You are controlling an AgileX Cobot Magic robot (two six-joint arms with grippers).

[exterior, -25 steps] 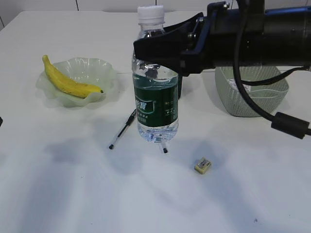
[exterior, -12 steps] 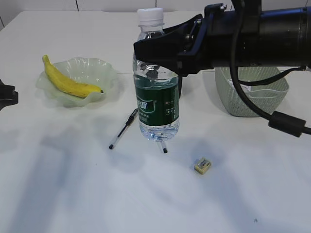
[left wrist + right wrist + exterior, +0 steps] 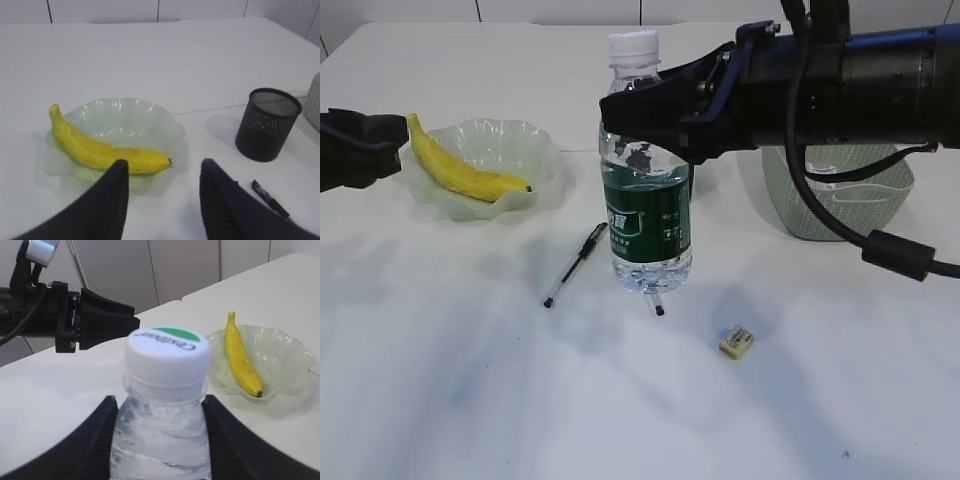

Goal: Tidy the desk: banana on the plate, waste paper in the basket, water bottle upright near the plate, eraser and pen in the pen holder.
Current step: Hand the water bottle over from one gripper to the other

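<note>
The water bottle (image 3: 645,190) hangs upright at mid-desk with my right gripper (image 3: 642,112) shut on its shoulder, just under the white cap (image 3: 166,356). Its base is close over a pen (image 3: 656,303); a second pen (image 3: 574,265) lies to its left. The banana (image 3: 465,172) lies in the green plate (image 3: 538,150). My left gripper (image 3: 164,167) stands open and empty just short of the plate's near rim. The eraser (image 3: 736,341) lies on the desk at front right. The pen holder (image 3: 267,125) stands behind the bottle. The waste paper is in the grey-green basket.
The grey-green basket (image 3: 840,205) stands at the back right under my right arm. A black cable (image 3: 895,255) loops down beside the basket. White desk (image 3: 470,390) stretches along the front.
My left gripper has come in from the left edge toward the plate. The bottle in my right gripper has shifted slightly right.
</note>
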